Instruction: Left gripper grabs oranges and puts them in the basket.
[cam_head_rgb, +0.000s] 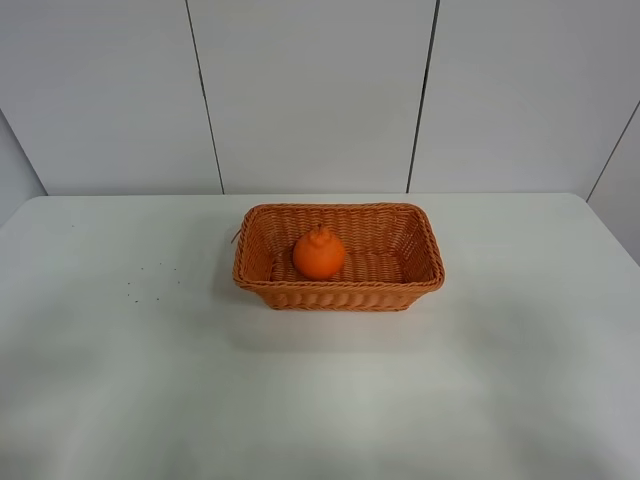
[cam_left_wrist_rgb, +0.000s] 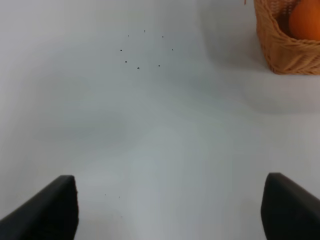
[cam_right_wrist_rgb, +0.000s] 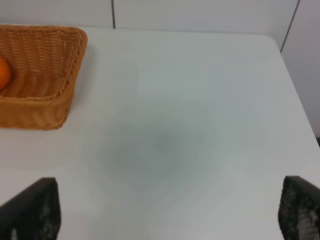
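Left gripper (cam_left_wrist_rgb: 170, 207) spread wide and empty over bare table (cam_head_rgb: 120, 380), unseen from the high camera; orange (cam_head_rgb: 319, 253) inside basket (cam_head_rgb: 340, 293), left of centre; right gripper (cam_right_wrist_rgb: 167, 215) likewise wide, basket corner and part of the orange in wrist views.

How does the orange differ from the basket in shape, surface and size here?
The orange is round with a knob on top; the basket is rectangular with flared sides. The orange has a smooth, solid skin; the basket is woven wicker with a braided rim. The orange is much smaller than the basket and sits inside it, left of centre in the high view. Both are orange-toned, the fruit brighter.
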